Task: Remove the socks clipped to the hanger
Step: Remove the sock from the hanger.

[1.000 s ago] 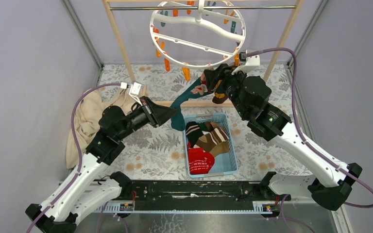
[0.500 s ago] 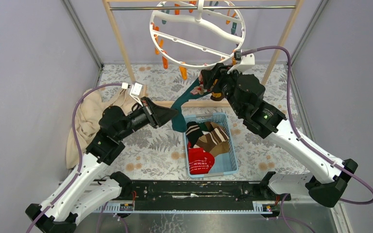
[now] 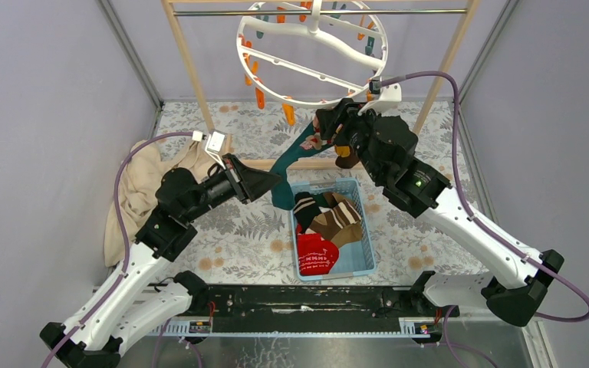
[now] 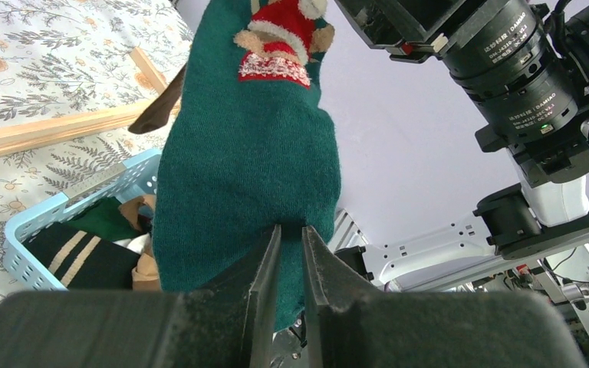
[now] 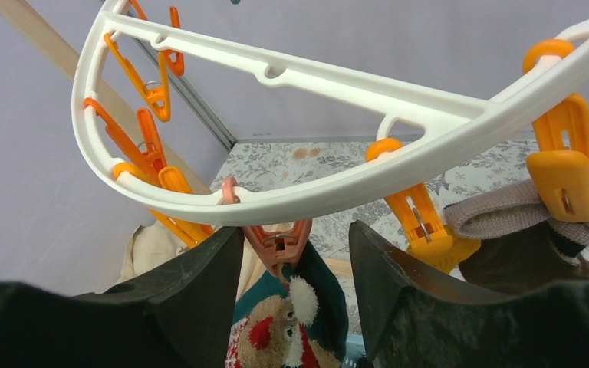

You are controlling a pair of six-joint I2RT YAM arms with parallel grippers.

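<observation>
The white round hanger [image 3: 312,32] hangs from the wooden rack, and its rim [image 5: 399,165] crosses the right wrist view. A dark green sock [image 3: 290,165] with a Santa bear hangs from a salmon-orange clip [image 5: 278,238]. My right gripper [image 5: 293,230] is open, one finger on each side of that clip, just under the rim. My left gripper [image 4: 290,228] is shut on the green sock's lower end [image 4: 245,153], above the basket. A second, brown-grey sock [image 5: 521,218] hangs from an orange clip [image 5: 564,165] to the right.
A light blue basket [image 3: 364,230] holding several removed socks sits on the floral mat below the hanger. A beige cloth [image 3: 134,192] lies at the left. The wooden rack posts [image 3: 188,65] stand on both sides. Empty orange clips [image 5: 149,92] dangle from the ring.
My right gripper has moved a little left, its jaws narrowing slightly around the clip. The left arm has not moved.
</observation>
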